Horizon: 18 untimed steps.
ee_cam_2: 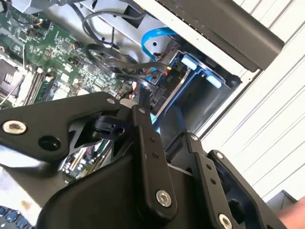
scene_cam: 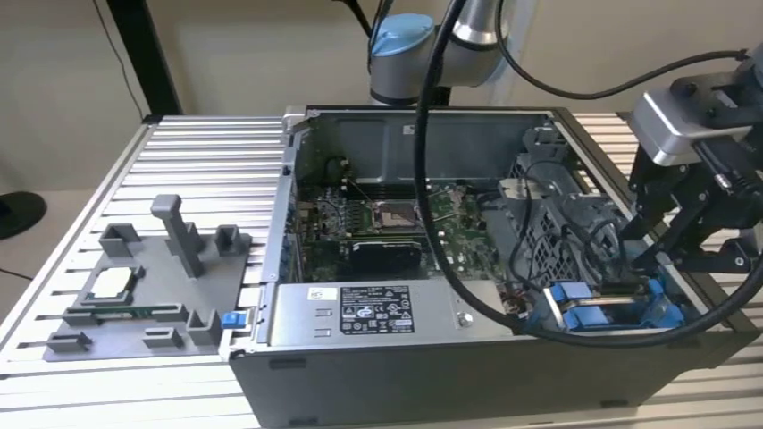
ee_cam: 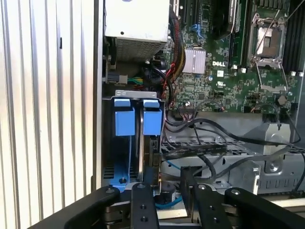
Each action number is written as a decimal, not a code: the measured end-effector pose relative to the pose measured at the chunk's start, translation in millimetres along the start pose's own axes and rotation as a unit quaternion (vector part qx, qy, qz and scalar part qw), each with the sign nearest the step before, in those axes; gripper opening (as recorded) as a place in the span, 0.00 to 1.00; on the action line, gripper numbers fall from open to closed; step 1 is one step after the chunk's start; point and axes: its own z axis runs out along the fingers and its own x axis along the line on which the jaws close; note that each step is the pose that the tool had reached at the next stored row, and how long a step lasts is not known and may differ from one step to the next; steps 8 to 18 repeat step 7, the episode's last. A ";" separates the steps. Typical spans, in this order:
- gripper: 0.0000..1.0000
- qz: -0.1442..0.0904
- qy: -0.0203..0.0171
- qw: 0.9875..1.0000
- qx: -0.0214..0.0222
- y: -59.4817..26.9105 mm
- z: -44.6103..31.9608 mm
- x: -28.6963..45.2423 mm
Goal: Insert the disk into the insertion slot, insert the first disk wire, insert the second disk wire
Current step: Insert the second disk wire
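We find the open computer case (scene_cam: 477, 268) lying on the ribbed metal table (scene_cam: 203, 170), its green motherboard (scene_cam: 381, 223) exposed. The gripper (scene_cam: 644, 268) hangs over the corner of the case at the exterior view's right, just above the insertion slot (scene_cam: 614, 313) with its blue plastic clips. In the first wrist view the disk (ee_cam: 148, 157) stands on edge inside the insertion slot (ee_cam: 133, 143), between two blue carrier tabs (ee_cam: 138, 121), directly beside the gripper (ee_cam: 164, 191). The fingers (ee_cam: 143, 210) stand wide apart; they grip nothing. Black cables (ee_cam: 214, 148) run over the perforated metal wall next to the slot. The grey labelled power-supply box (scene_cam: 375, 313) sits along the case's near edge. A grey fixture tray (scene_cam: 149, 286) rests on the table at the exterior view's left.
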 end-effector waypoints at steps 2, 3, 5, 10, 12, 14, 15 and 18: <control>1.00 0.000 0.000 1.000 0.000 0.0 0.0 0.0; 1.00 0.000 0.000 1.000 0.000 0.0 -0.1 0.0; 1.00 0.000 0.000 1.000 0.000 0.0 -0.1 0.0; 1.00 0.000 0.000 1.000 0.000 0.0 -0.1 0.0; 1.00 0.000 0.000 1.000 0.000 0.0 -0.1 0.0; 1.00 0.000 0.000 1.000 0.000 0.0 -0.1 0.0; 1.00 0.000 0.000 1.000 0.000 0.0 -0.1 0.0; 1.00 0.000 0.000 1.000 0.000 0.0 -0.1 0.0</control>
